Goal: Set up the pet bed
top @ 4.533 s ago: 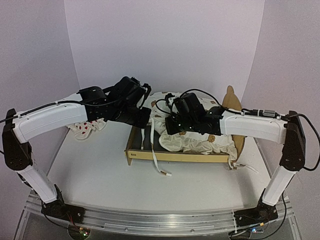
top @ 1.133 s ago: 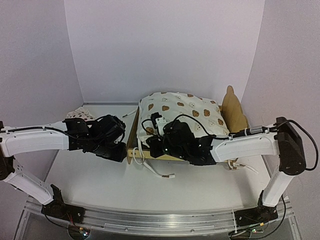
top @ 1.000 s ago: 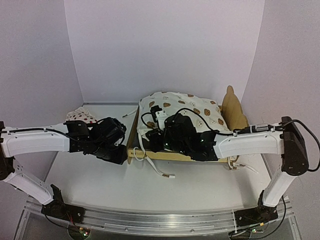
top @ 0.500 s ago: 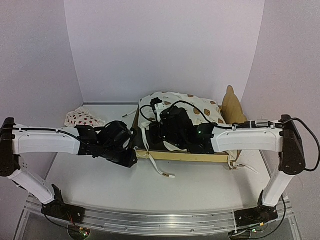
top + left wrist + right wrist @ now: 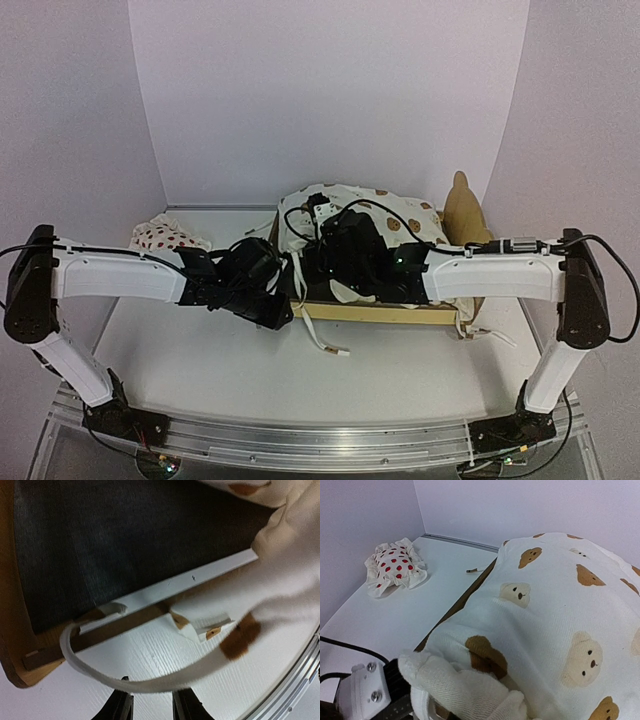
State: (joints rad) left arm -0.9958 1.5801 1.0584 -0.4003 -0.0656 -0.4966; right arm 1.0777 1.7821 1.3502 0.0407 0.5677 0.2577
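Note:
The pet bed (image 5: 400, 313), a plywood frame with its ear-shaped headboard (image 5: 463, 206) on the right, lies mid-table. A cream bear-print cushion (image 5: 385, 212) is heaped on it and fills the right wrist view (image 5: 555, 610). My right gripper (image 5: 308, 268) is over the bed's left end, shut on a bunched corner of the cushion (image 5: 470, 690); its fingers are hidden by fabric. My left gripper (image 5: 152, 704) hovers at the bed's front-left corner (image 5: 282, 305), open, with a white cushion tie (image 5: 150, 682) arcing just past its fingertips. The dark felt base (image 5: 125, 540) shows bare.
A white pillow with red strawberries (image 5: 160, 236) lies at the back left (image 5: 395, 567). Another tie (image 5: 325, 340) trails onto the table in front of the bed, and one hangs near the front-right corner (image 5: 470, 328). Purple walls close the back and sides.
The left gripper has come down to the bed's front-left corner and opened partway. The right gripper has shifted only a little over the bed's left end, and the cushion is still heaped up.

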